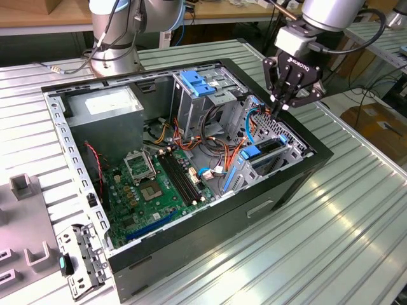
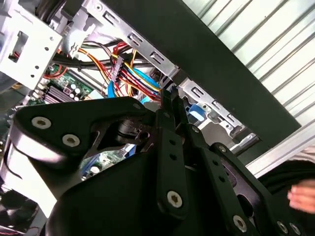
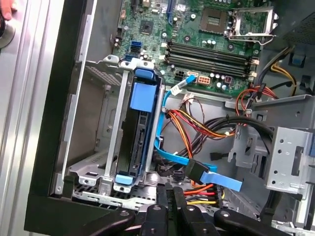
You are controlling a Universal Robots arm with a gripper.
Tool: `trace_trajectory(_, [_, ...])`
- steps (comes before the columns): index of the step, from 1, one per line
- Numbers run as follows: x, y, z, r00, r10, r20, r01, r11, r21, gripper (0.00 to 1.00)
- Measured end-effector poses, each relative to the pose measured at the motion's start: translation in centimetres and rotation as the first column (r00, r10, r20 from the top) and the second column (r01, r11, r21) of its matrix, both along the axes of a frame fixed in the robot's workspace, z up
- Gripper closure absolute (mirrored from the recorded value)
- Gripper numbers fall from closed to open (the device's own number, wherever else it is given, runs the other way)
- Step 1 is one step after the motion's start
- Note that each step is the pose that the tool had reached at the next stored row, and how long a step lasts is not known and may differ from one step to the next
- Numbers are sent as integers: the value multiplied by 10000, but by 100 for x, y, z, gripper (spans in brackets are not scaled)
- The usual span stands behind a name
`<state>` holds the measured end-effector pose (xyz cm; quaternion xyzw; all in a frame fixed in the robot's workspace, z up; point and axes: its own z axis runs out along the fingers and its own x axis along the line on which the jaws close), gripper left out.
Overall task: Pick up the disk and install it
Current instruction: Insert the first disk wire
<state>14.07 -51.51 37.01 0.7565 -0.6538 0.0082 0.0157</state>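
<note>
The disk (image 3: 141, 137) stands on edge in the drive cage (image 3: 106, 147) at the front corner of the open computer case (image 1: 191, 241), with blue plastic rails along it and a blue tab on top. In the exterior view the disk (image 1: 262, 153) sits in that cage toward the view's right. My gripper (image 1: 278, 112) hangs just above the cage, a short way past the disk, with its black fingers (image 2: 170, 101) nearly closed, most likely on something thin between them. The fingertips (image 3: 175, 195) show over the orange and blue cables beside the cage.
A motherboard (image 1: 152, 184) fills the case floor. A grey power supply box (image 1: 105, 105) and an upper bay with a blue latch (image 1: 197, 81) stand at the back. Loose cables (image 3: 197, 132) lie beside the cage. A person's hand (image 2: 301, 196) is outside the case. Grey fixtures (image 1: 25, 190) sit at the exterior view's left.
</note>
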Motion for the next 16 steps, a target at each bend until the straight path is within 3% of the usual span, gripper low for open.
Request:
trace_trajectory(4, [0, 0, -6, 9981, -616, 0, 616, 9981, 1, 84])
trace_trajectory(6, [-3, 0, -10, 9944, -1058, 0, 1058, 9944, 3, 84])
trace_trajectory(11, [-82, -3, -14, 9938, -1107, 32, 1107, 9939, 6, 84])
trace_trajectory(15, [-94, -61, -43, 9939, -1106, 36, 1106, 9939, 5, 84])
trace_trajectory(16, [-100, -110, -62, 9938, -1108, 36, 1108, 9938, 4, 84])
